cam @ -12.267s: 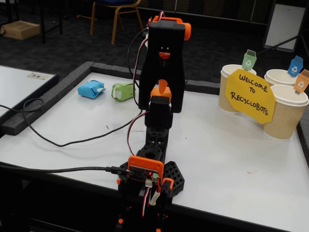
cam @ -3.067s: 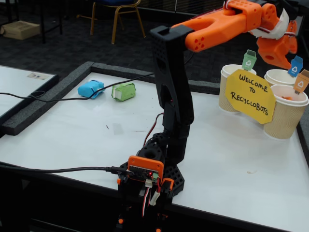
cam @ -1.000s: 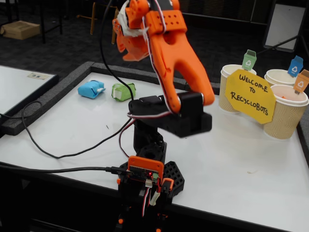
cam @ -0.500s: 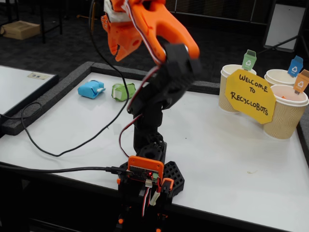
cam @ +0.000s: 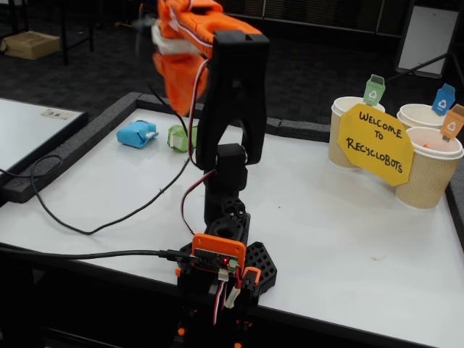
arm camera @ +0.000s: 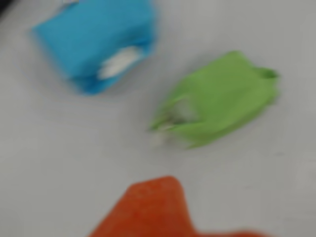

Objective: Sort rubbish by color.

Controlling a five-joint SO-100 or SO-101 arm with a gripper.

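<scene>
The blue wad [cam: 136,134] and green wad [cam: 180,137] lie just beside each other on the tabletop [cam: 326,217], unmoved from 0.5 s ago. The claw [cam: 177,87], blurred, has dropped lower above them; whether it is released or clenched I cannot tell. The 3 cups [cam: 429,168] stay put.

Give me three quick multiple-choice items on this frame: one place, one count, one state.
1. Where do the blue wad and green wad lie?
A. In a cup
B. On the white table, side by side
C. On the floor

2. How many paper cups stand by the yellow sign?
A. One
B. Three
C. Five

3. What does the tool touch?
A. Nothing; raised above the wads
B. The green wad
C. The sign

Answers: B, both wads rest apart on the table; B, three rims show; A, the tool hangs clear in the fixed view.
</scene>
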